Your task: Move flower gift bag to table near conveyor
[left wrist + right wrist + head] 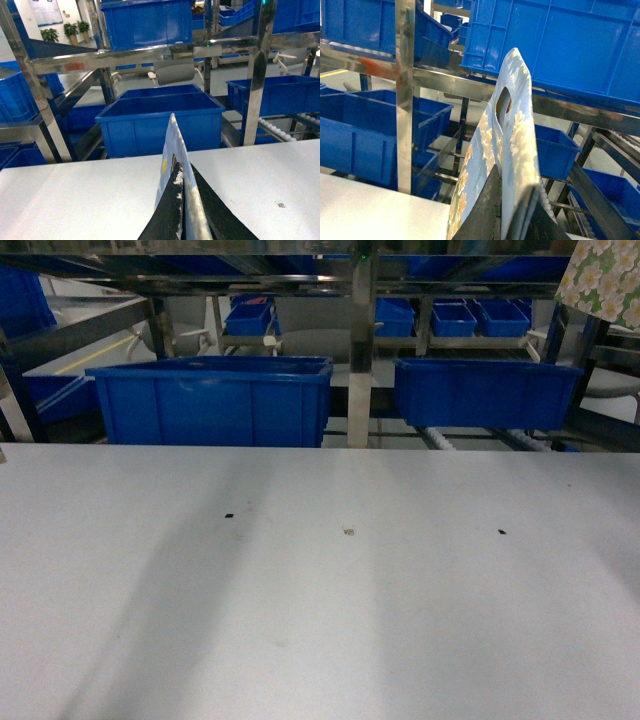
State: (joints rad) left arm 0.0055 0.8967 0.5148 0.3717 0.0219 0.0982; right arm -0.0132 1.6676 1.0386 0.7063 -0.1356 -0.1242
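The flower gift bag (605, 280) shows only as a floral corner at the head view's top right, above the white table (300, 620). Neither gripper appears in the head view. In the right wrist view my right gripper (512, 185) is shut on the bag (517, 125), which stands upright with its cut-out handle hole above the fingers. In the left wrist view my left gripper (181, 172) is shut on a thin pale-blue edge of the bag (172, 145) over the table (75, 200). The conveyor (361, 350) stands just behind the table's far edge.
Two large blue bins (215, 400) (485, 392) sit on the conveyor's lower lane, with smaller blue bins (455, 318) further back. White rollers (440, 438) show beside the right bin. Steel posts (260, 75) (405, 75) rise close to the table edge. Tiny dark specks (229, 515) dot the tabletop.
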